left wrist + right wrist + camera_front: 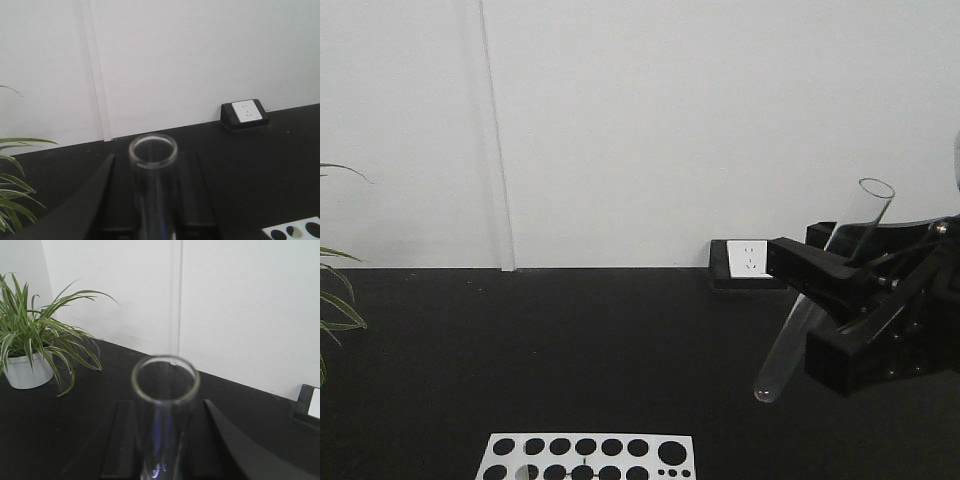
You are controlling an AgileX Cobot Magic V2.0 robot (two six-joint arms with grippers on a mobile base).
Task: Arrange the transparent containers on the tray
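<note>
1. The white rack (685, 445) lies at the tabletop's (570, 350) near edge.
2. Near the right edge, the right gripper (817, 300) pinches a tilted test tube (794, 345), rim up and rounded end off the surface.
3. The left gripper (154, 220) pinches a second test tube (152, 192) between its fingers.
4. Open tabletop runs to the far edge, where the socket block (748, 258) sits.

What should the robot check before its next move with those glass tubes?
1. Right hand gripping the right tube: ok, shut around its middle, tube tilted in the air.
2. Left hand gripping the left tube: ok, the tube sits between its fingers.
3. Rims whole: ok, both look unchipped.
4. Right tube apart from the white rack: ok, not touching it.
5. Where the tray is: cannot tell, no view shows it.
</note>
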